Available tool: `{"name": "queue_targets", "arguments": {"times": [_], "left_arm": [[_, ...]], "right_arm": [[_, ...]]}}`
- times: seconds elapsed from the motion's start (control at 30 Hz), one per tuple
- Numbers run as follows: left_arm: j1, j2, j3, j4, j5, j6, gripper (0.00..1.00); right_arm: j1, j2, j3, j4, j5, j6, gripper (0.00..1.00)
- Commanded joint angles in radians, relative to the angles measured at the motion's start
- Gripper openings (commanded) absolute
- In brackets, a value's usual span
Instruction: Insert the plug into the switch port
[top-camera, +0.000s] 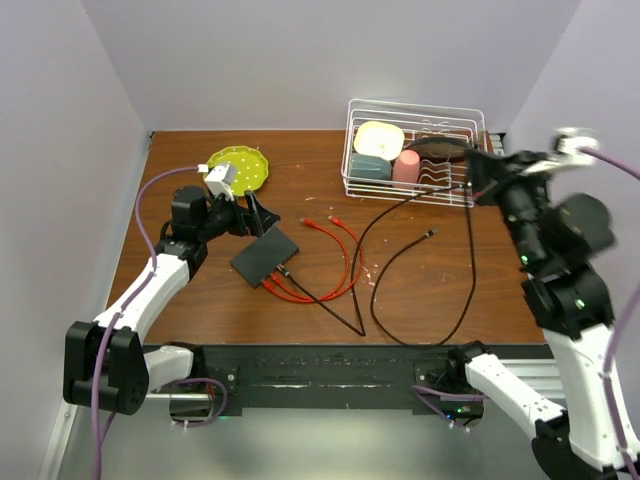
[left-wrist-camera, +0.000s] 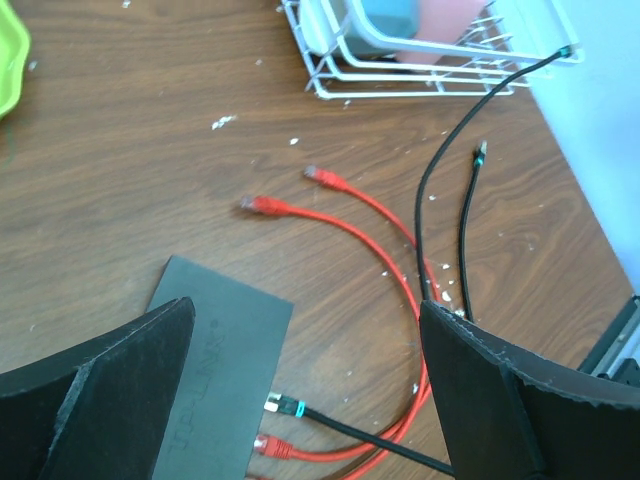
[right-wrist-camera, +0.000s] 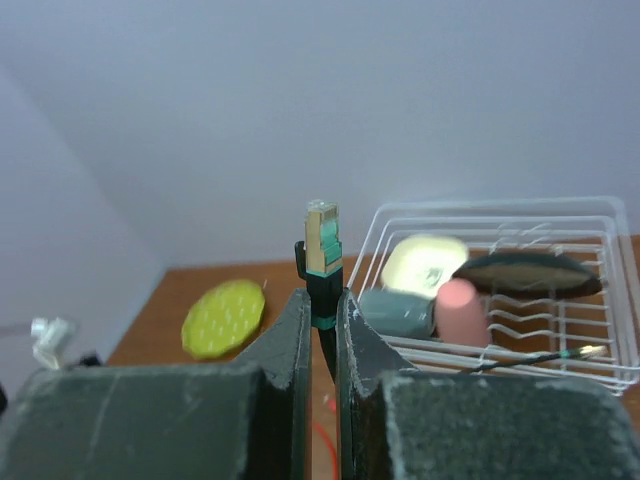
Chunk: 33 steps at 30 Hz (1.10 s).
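Note:
The flat black switch (top-camera: 265, 255) lies on the table left of centre. In the left wrist view the switch (left-wrist-camera: 215, 350) has a black plug (left-wrist-camera: 280, 405) and a red plug (left-wrist-camera: 270, 445) in its near-right edge; the sockets themselves are hidden. My left gripper (left-wrist-camera: 307, 305) is open and empty above that edge, and it also shows in the top view (top-camera: 250, 215). My right gripper (right-wrist-camera: 320, 300) is shut on a black plug with a gold tip (right-wrist-camera: 322, 240), held high in the air. From above, the right gripper (top-camera: 482, 170) is at the dish rack's right end, and the plug's cable (top-camera: 470, 250) hangs down.
A white dish rack (top-camera: 415, 190) with cups and a dark pan stands at the back right. A yellow-green plate (top-camera: 240, 168) lies at the back left. Red cables (top-camera: 335, 255) with two free ends (left-wrist-camera: 262, 205) and black cables (top-camera: 390, 265) loop across the middle.

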Motion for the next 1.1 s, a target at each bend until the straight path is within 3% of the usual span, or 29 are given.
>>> {"name": "queue_targets", "arguments": {"times": [0.0,0.3,0.43,0.7,0.93,1.07], "left_arm": [[-0.001,-0.003,0.002,0.119,0.096,-0.052,1.0],[-0.001,-0.061,-0.036,0.263,0.185,-0.144,1.0],[-0.003,-0.045,-0.033,0.339,0.268,-0.193,1.0],[-0.05,0.017,-0.02,0.465,0.373,-0.276,0.83],[-0.179,0.06,0.031,0.485,0.329,-0.268,0.79],[-0.23,0.098,0.062,0.495,0.338,-0.275,0.71]], "right_arm": [[0.003,0.075,-0.106,-0.028,-0.324,-0.017,0.0],[0.055,0.06,-0.352,0.007,-0.345,-0.016,0.0],[0.177,0.104,-0.401,0.038,-0.314,-0.007,0.0],[0.326,0.21,-0.443,0.182,-0.308,0.029,0.0],[0.386,0.256,-0.441,0.234,-0.303,0.045,0.0],[0.403,0.277,-0.452,0.268,-0.328,0.056,0.0]]}}
